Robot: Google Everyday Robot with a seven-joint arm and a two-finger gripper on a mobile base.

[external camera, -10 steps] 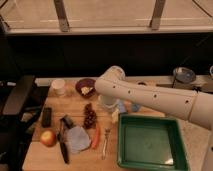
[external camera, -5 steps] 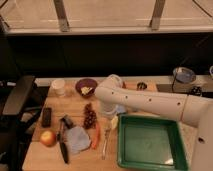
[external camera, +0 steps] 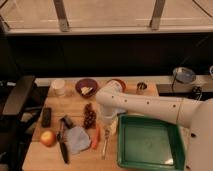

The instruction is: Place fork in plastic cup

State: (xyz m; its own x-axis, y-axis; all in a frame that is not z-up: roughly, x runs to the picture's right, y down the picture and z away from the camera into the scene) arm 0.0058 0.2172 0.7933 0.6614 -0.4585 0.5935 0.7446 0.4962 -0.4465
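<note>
The slim silvery fork [external camera: 105, 143] lies on the wooden table, just right of the orange carrot [external camera: 96, 138] and left of the green tray. My white arm reaches in from the right. Its gripper [external camera: 109, 123] hangs down just above the fork's upper end. The small light-blue plastic cup does not show; the arm covers the spot behind the gripper.
The green tray [external camera: 150, 161] fills the front right. Dark grapes [external camera: 90, 116], a grey-blue sponge [external camera: 77, 139], a black-handled knife [external camera: 63, 148], an apple [external camera: 48, 138] and a black block [external camera: 46, 116] lie to the left. A whitish cup [external camera: 59, 86], a dark bowl [external camera: 86, 87] and a small metal cup [external camera: 142, 87] stand at the back.
The arm has swung lower and toward the table's front. The gripper has come down from the table's middle to just above the fork.
</note>
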